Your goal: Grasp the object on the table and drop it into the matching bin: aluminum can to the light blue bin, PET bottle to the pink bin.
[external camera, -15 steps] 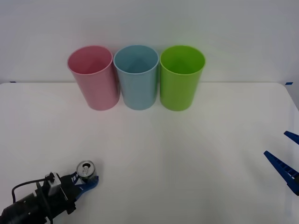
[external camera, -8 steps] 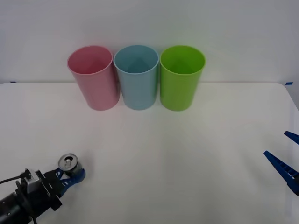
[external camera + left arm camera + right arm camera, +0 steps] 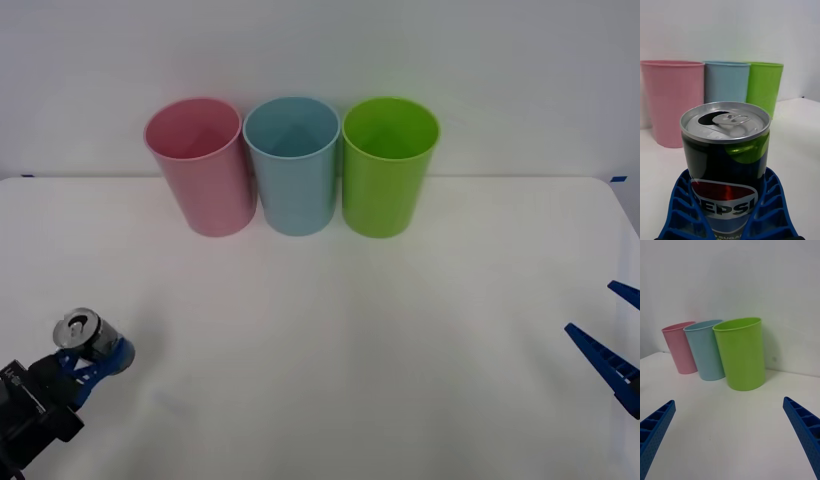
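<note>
Aluminum can [image 3: 79,329] sits upright at about eight o'clock in the front view, pinched between the blue ribbed fingers of the left end effector [image 3: 92,361], which wrap its lower body from both sides; its base is well clear of the white surface [image 3: 400,330]. The can's long axis stands vertical, pull-tab top up and already opened, as the left wrist view of the can [image 3: 726,165] makes plain. From that grip the light blue bin [image 3: 292,165] lies toward one o'clock, well apart, in the middle of a row at twelve o'clock with the pink bin [image 3: 199,166] touching or nearly touching its left side and a green bin [image 3: 389,165] on its right. The coming move, as I judge it, turns on carrying the can up and over that middle rim without clipping the pink bin, which lies nearer the left arm's path. The right end effector [image 3: 612,346] waits at four o'clock near the surface's edge, fingers spread wide and holding nothing. The dark label reads "PEPSI" across a red, white and blue globe, with part of "SUGAR" below it.
</note>
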Robot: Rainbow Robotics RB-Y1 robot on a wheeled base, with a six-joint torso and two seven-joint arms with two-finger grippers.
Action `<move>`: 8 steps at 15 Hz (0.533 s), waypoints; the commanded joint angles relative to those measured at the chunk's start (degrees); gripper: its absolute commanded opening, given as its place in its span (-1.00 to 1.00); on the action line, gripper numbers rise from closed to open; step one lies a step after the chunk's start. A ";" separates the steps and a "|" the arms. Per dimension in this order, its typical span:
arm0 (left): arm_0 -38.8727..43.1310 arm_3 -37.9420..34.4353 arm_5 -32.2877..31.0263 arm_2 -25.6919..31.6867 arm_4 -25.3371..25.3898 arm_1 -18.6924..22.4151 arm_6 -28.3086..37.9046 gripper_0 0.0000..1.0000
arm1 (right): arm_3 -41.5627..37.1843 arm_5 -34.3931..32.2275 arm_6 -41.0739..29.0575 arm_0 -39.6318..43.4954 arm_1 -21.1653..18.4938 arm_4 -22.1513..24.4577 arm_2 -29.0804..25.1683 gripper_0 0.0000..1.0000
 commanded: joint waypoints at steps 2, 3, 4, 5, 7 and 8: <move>-0.93 -4.05 0.01 0.32 1.23 -0.09 5.26 -1.00 | 0.00 0.00 0.00 0.00 0.00 0.00 0.00 1.00; -1.81 -5.19 0.45 0.06 1.32 -0.09 6.84 -1.00 | 0.00 0.00 0.00 0.00 0.00 0.00 0.00 1.00; -2.60 -6.42 1.60 -0.29 1.32 -0.09 8.07 -1.00 | 0.00 0.00 0.00 0.00 0.00 0.00 0.00 1.00; -3.39 -8.27 3.62 -0.82 1.14 -0.09 9.66 -1.00 | 0.00 0.00 0.00 0.00 0.00 0.00 0.00 1.00; -4.62 -11.34 6.96 -1.52 0.44 -0.09 12.56 -1.00 | 0.00 0.00 0.00 0.00 0.00 0.00 0.00 1.00; -5.24 -13.28 8.80 -1.79 -0.35 -0.09 14.58 -1.00 | 0.00 0.00 0.00 0.00 0.00 0.00 0.00 1.00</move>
